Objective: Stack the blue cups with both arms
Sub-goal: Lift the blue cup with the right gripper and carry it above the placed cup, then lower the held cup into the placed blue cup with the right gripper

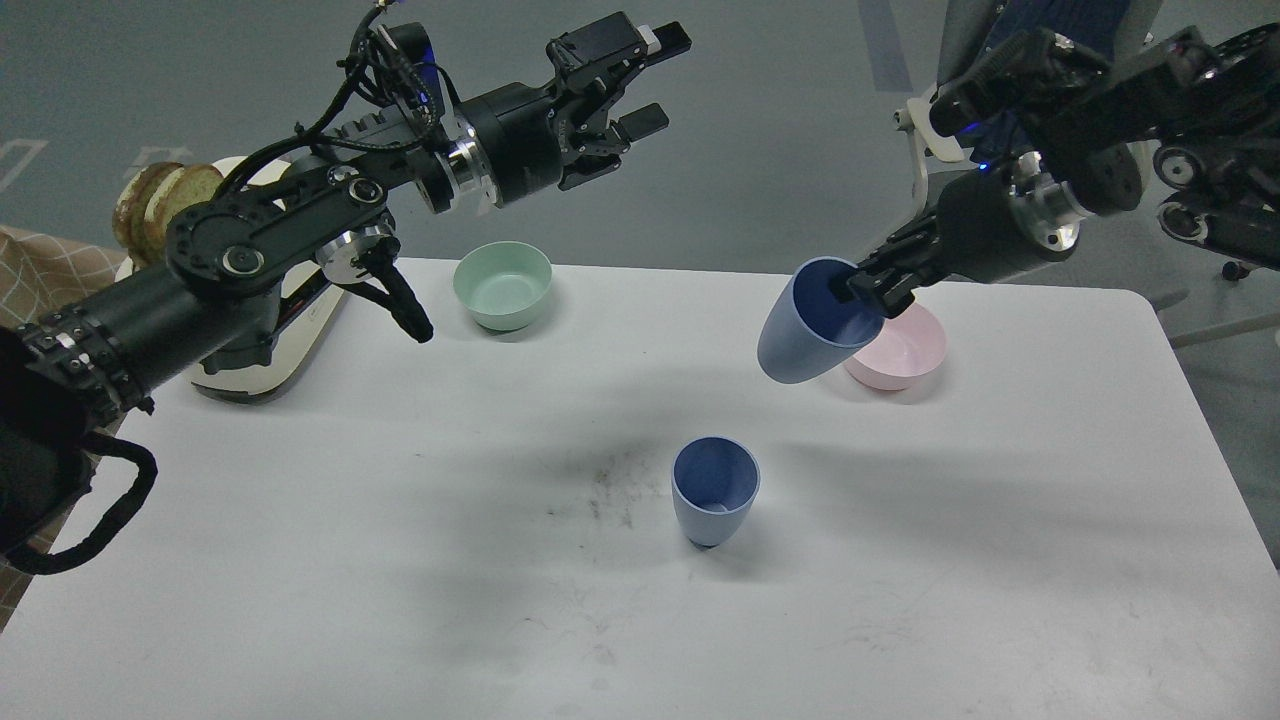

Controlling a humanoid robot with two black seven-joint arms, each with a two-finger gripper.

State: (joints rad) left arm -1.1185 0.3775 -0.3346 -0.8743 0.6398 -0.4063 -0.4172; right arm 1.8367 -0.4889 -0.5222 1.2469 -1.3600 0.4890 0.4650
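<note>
One blue cup (713, 490) stands upright on the white table (300, 560), near the middle. My right gripper (862, 288) is shut on the rim of the second blue cup (808, 325) and holds it tilted in the air, base pointing down and left, above and to the right of the standing cup and in front of the pink bowl. My left gripper (652, 82) is open and empty, high above the far edge of the table, beyond the mint-green bowl.
A mint-green bowl (502, 286) sits at the back left of the table and a pink bowl (905, 350) at the back right. A white device (290, 330) lies at the left edge. A chair (1010, 200) with a blue jacket stands beyond the table.
</note>
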